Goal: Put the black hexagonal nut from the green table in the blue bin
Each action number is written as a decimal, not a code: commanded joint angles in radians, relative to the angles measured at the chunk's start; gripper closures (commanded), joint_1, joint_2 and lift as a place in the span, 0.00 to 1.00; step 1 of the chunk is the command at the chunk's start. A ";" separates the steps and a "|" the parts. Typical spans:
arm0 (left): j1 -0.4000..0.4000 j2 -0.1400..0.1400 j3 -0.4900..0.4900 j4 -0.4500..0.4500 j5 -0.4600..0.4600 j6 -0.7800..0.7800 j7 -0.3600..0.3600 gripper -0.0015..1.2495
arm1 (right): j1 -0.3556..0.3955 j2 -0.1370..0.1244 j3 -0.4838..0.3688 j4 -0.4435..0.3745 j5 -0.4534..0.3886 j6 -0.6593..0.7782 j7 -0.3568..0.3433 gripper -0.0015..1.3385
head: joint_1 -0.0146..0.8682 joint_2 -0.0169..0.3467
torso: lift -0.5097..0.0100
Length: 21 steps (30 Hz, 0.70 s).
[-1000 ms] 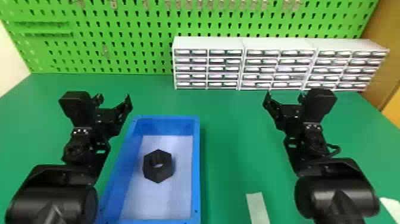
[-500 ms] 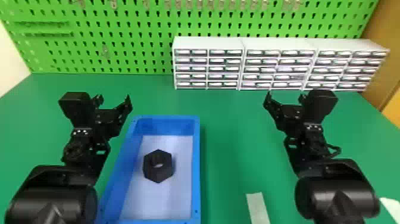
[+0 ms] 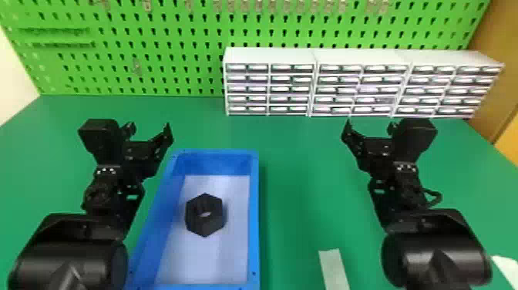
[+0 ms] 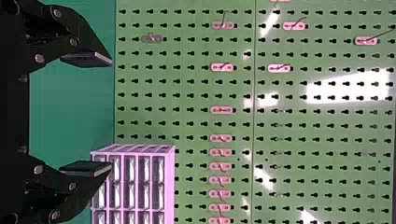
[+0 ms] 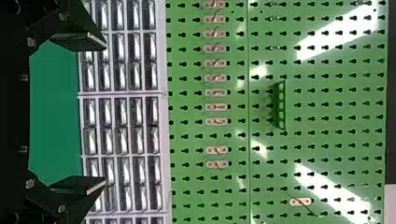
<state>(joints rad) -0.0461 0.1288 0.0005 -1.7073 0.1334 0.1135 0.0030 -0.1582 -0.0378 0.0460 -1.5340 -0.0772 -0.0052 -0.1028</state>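
The black hexagonal nut (image 3: pixel 205 215) lies flat on the pale floor of the blue bin (image 3: pixel 253 216), near its middle. My left gripper (image 3: pixel 149 129) stands open beyond the bin's far left corner, holding nothing. In the left wrist view the same gripper (image 4: pixel 111 114) has its two fingers wide apart. On the right side, well away from the bin, my right gripper (image 3: pixel 369 127) is also open and without a load; the right wrist view shows that gripper (image 5: pixel 105 114) with a broad gap between the fingers.
White drawer cabinets (image 3: pixel 269 56) stand at the back of the green table (image 3: pixel 300 169), before a green pegboard (image 3: pixel 154 50). A pale strip (image 3: pixel 333 268) lies near the front between bin and right arm. Another pale piece (image 3: pixel 505 270) is at the right front edge.
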 commanded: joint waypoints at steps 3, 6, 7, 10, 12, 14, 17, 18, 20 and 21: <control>0.003 0.000 0.000 -0.002 0.000 0.000 0.000 0.37 | 0.003 0.001 0.006 0.000 0.000 -0.002 0.000 0.20 | 0.79 0.19 | 0.79; 0.003 0.002 0.000 -0.003 -0.003 0.000 -0.001 0.37 | 0.006 0.002 0.008 -0.002 0.000 -0.002 0.000 0.20 | 0.79 0.19 | 0.79; 0.003 0.002 0.001 -0.003 -0.005 0.000 -0.001 0.37 | 0.009 0.004 0.009 -0.002 0.004 -0.004 0.000 0.20 | 0.79 0.19 | 0.79; 0.011 0.002 0.006 -0.008 -0.006 0.000 -0.001 0.37 | 0.012 0.001 0.014 -0.003 0.010 -0.002 0.000 0.20 | 0.79 0.19 | 0.79; 0.017 0.002 0.007 -0.009 -0.006 0.002 -0.001 0.37 | 0.020 0.004 0.014 -0.003 0.010 -0.001 0.000 0.20 | 0.79 0.19 | 0.79; 0.023 0.002 0.010 -0.014 -0.009 0.002 -0.001 0.37 | 0.026 0.004 0.014 -0.003 0.010 -0.001 0.000 0.20 | 0.79 0.19 | 0.79; 0.028 0.002 0.013 -0.020 -0.012 0.011 -0.001 0.37 | 0.039 0.004 0.015 -0.003 0.011 0.005 0.000 0.20 | 0.79 0.19 | 0.79; 0.028 0.002 0.015 -0.022 -0.012 0.011 -0.001 0.37 | 0.042 0.004 0.015 -0.003 0.011 0.007 0.000 0.20 | 0.79 0.19 | 0.79; 0.028 0.002 0.016 -0.023 -0.012 0.011 -0.001 0.37 | 0.048 0.004 0.015 -0.003 0.011 0.007 0.000 0.20 | 0.79 0.19 | 0.79; 0.026 0.002 0.015 -0.023 -0.012 0.011 -0.001 0.37 | 0.049 0.004 0.014 -0.003 0.011 0.007 0.000 0.20 | 0.79 0.19 | 0.79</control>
<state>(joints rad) -0.0197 0.1304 0.0142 -1.7271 0.1215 0.1223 0.0015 -0.1198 -0.0338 0.0611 -1.5371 -0.0665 -0.0004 -0.1028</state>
